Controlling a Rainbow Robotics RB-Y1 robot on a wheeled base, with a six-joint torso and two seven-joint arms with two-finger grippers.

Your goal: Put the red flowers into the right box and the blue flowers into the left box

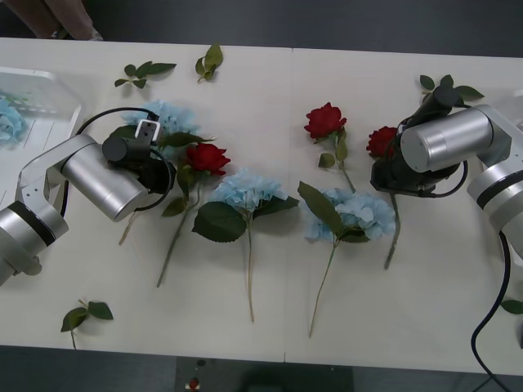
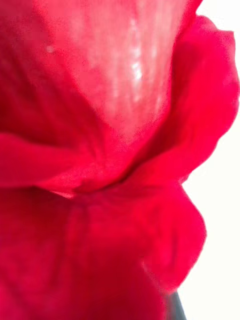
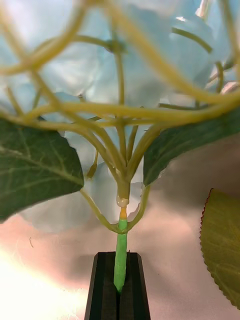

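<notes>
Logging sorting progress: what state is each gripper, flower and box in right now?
Left gripper: black fingers shut on a pale blue hydrangea's green stem.
Right gripper: at a dark-red rose; grip hidden.
White translucent left box: holds one blue cluster.

Bare table [image 1: 253,90] stretches beyond the central blue flower [image 1: 245,189]; beside it, a red rose [image 1: 207,157] and another blue flower [image 1: 353,211] crowd close, with open tabletop nearer the front edge.
</notes>
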